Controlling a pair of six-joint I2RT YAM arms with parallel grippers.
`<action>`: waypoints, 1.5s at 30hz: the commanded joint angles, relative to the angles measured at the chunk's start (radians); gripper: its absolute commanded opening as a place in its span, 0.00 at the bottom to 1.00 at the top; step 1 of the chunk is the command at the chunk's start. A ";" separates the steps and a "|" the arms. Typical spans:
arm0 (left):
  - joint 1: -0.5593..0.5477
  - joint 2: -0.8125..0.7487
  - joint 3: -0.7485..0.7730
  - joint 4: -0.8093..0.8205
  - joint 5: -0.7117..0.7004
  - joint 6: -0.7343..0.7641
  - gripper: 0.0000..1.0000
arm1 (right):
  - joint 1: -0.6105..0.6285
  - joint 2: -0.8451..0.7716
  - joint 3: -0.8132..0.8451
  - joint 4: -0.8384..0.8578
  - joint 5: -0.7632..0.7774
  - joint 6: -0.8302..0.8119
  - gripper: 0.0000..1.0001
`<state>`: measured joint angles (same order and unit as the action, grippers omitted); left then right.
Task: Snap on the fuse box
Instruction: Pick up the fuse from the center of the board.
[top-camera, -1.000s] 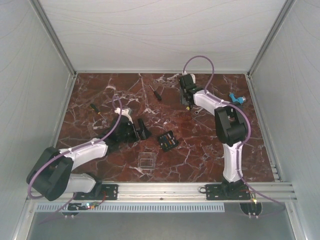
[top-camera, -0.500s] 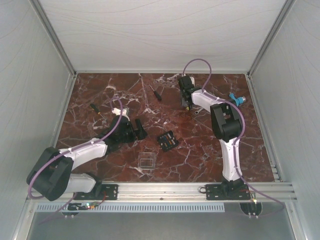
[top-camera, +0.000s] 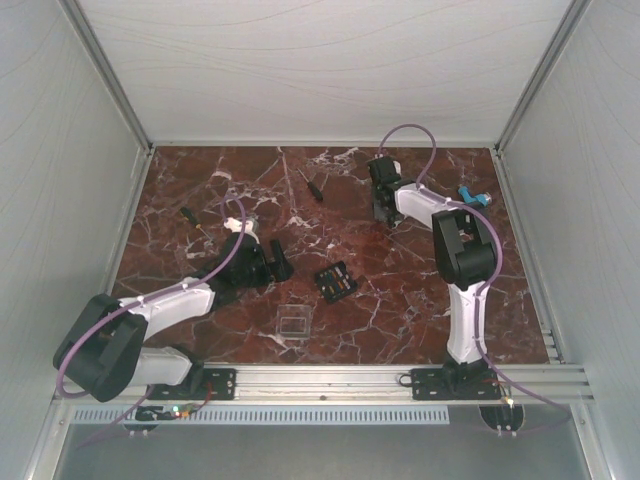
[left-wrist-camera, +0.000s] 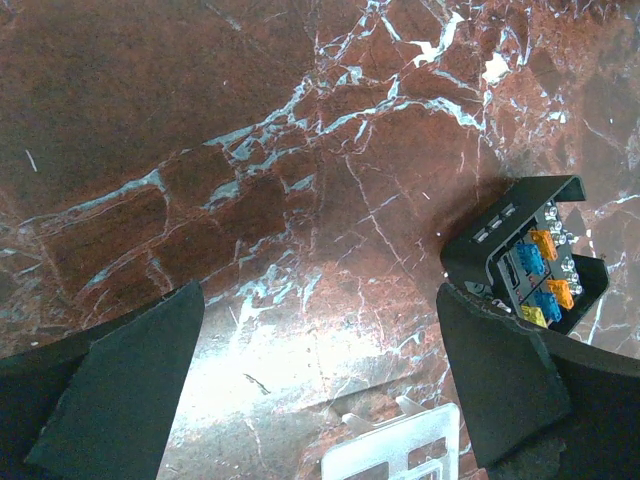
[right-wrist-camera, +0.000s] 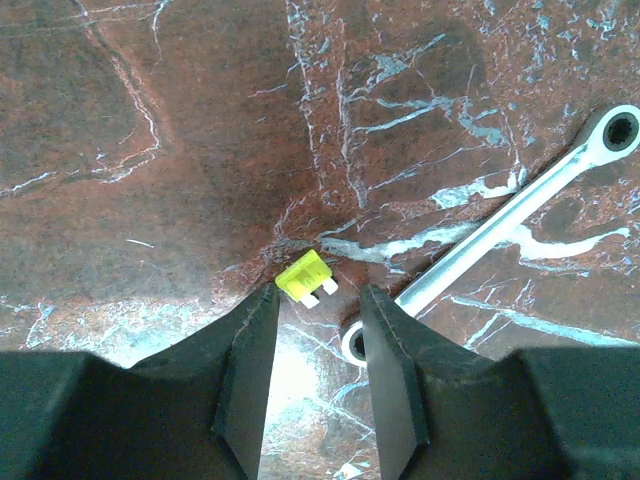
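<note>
Down on the red marble table (top-camera: 200, 180), the fuse box (top-camera: 335, 281) lies near the middle, its open face up, with blue, orange and yellow fuses showing in its slots. The left gripper (top-camera: 275, 262) hovers just to its left, jaws spread wide and empty. In the left wrist view the fuse box (left-wrist-camera: 525, 265) lies outside the gap of the left gripper (left-wrist-camera: 320, 300), just beyond the tip of the right-hand finger (left-wrist-camera: 500, 390) and turned at an angle to it; whether box and finger touch cannot be told. A clear lid (left-wrist-camera: 395, 450) lies flat at the near end of that gap, nearer the wrist than the box; from above the clear lid (top-camera: 291, 324) sits nearer the arm bases than the fuse box, apart from it. The right gripper (top-camera: 383, 208) is well apart from the box, toward the far right of the table. Its jaws stand narrowly parted and clamp nothing. In its own view a loose yellow fuse (right-wrist-camera: 305, 277) lies on the marble right at the tips of the right gripper (right-wrist-camera: 320, 310), and a silver wrench (right-wrist-camera: 510, 225) lies slantwise just beside the right-hand finger (right-wrist-camera: 395, 370).
</note>
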<state>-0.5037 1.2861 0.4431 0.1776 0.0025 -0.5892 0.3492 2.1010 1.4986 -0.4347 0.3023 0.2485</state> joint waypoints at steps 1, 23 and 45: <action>0.002 -0.013 0.007 0.040 0.004 0.010 1.00 | -0.024 -0.016 -0.015 -0.050 -0.066 -0.028 0.36; 0.002 0.003 0.006 0.057 0.034 0.006 1.00 | -0.119 0.126 0.142 -0.141 -0.378 -0.349 0.38; 0.002 0.006 0.003 0.066 0.057 -0.003 0.99 | -0.109 0.096 0.112 -0.200 -0.147 -0.115 0.31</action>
<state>-0.5037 1.2877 0.4431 0.1864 0.0452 -0.5903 0.2401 2.1807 1.6482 -0.5529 0.0616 0.0544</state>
